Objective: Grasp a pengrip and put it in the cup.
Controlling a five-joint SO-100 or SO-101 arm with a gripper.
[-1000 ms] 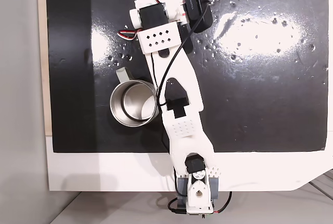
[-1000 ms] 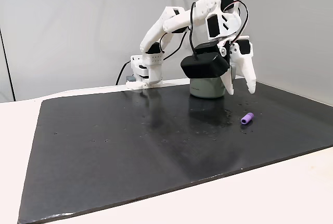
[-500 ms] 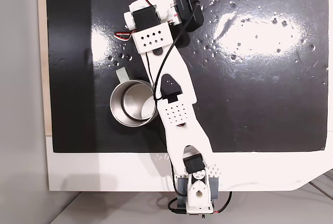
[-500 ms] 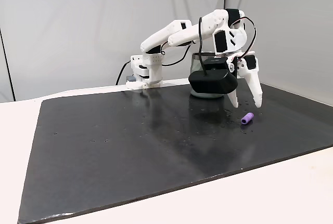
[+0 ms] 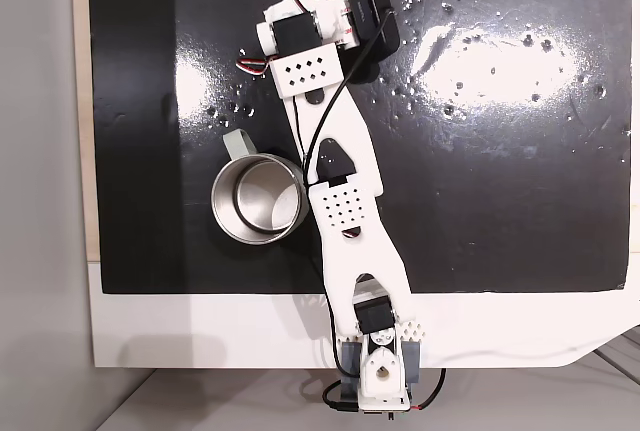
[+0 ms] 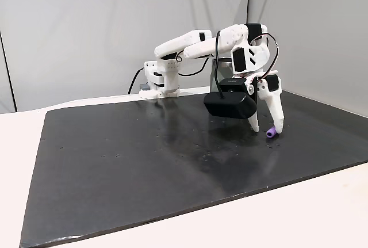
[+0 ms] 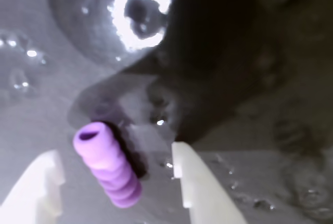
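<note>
The pengrip (image 7: 107, 165) is being straddled on the black mat (image 6: 144, 156) by parted fingers (image 7: 195, 185), nothing gripped; the cup (image 5: 258, 199) is standing well apart beside the arm.

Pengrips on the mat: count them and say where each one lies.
1. The pengrip lies on the black mat between the open hand's fingers in the wrist view, well away from the cup. The arm may hide others.

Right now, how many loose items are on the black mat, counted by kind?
Purple pengrip: 1, lying on the mat between the open pincer fingers.
Metal cup: 1, standing beside the arm in a fixed view.
Total: 2
</note>
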